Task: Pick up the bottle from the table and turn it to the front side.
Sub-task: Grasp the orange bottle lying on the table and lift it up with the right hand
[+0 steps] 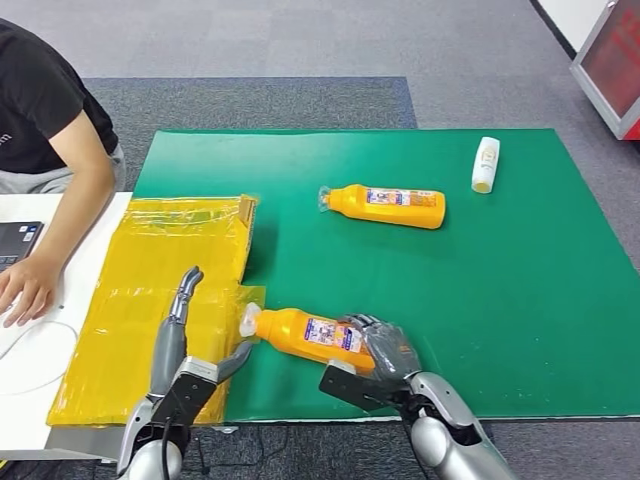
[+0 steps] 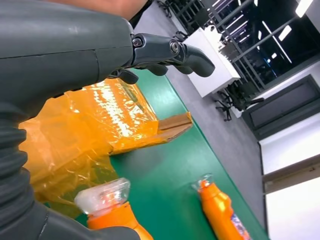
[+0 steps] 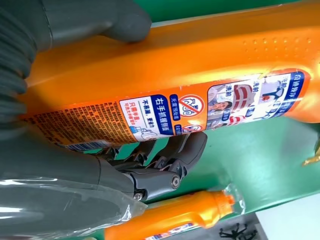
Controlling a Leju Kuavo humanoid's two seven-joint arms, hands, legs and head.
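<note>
Near bottle (image 1: 313, 333): orange, lying on its side on the green mat (image 1: 528, 300), close to the mat's near edge, about midway along it. Clear cap end points toward the yellow plastic sheet (image 1: 151, 300) and just reaches that sheet's corner. Printed label faces up.

Right hand (image 1: 389, 350): closed around the base end of the near bottle. In the right wrist view the thumb (image 3: 113, 20) lies over one side of the orange body (image 3: 188, 55) and the darker fingers (image 3: 170, 160) curl under the label side, so the fingers are clamped on the bottle. The bottle's underside is hidden; cannot tell whether it rests on the mat or is just clear of it.

Left hand (image 1: 185, 345): over the yellow sheet near the mat's near left corner, fingers apart and extended, holding nothing. Its thumb tip is just beside the near bottle's cap; contact cannot be confirmed.

Second orange bottle (image 1: 385, 206): on its side nearer the mat's far edge, well apart from the first, cap toward the yellow sheet.

White bottle (image 1: 485, 164): lying near the far right corner of the mat.

Person's forearm and hand (image 1: 30, 285): resting on the white table (image 1: 83, 270) beyond the mat's left edge, by a laptop (image 1: 15, 240).
</note>
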